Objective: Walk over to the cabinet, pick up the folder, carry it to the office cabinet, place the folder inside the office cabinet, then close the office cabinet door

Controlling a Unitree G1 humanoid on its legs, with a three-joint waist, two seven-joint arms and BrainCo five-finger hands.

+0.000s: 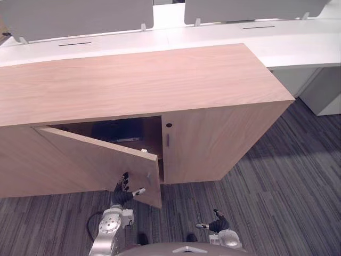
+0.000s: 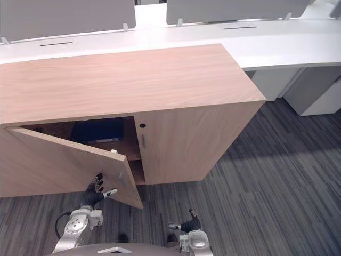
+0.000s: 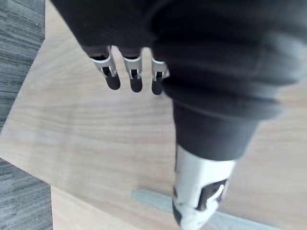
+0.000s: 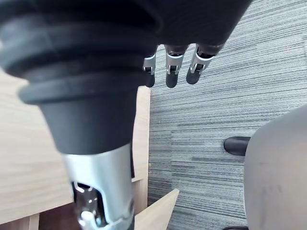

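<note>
— Left hand (image 1: 123,191), what was it doing?
— Fingers straight, holding nothing, set at the outer face of the half-open door (image 1: 90,157), near its free edge.
— And the folder (image 1: 118,130)?
— Dark blue, lying on a shelf inside the office cabinet (image 1: 224,122), behind that door.
— Right hand (image 1: 217,224)?
— Relaxed, empty, low over the carpet (image 1: 277,202).

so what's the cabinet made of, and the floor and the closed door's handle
Cabinet: light wood grain, matte, probably veneer or laminate over board; can't tell which. Floor: grey streaked carpet, low fibrous pile. Handle: slim grey bar, looks metallic, too small to be sure.
</note>
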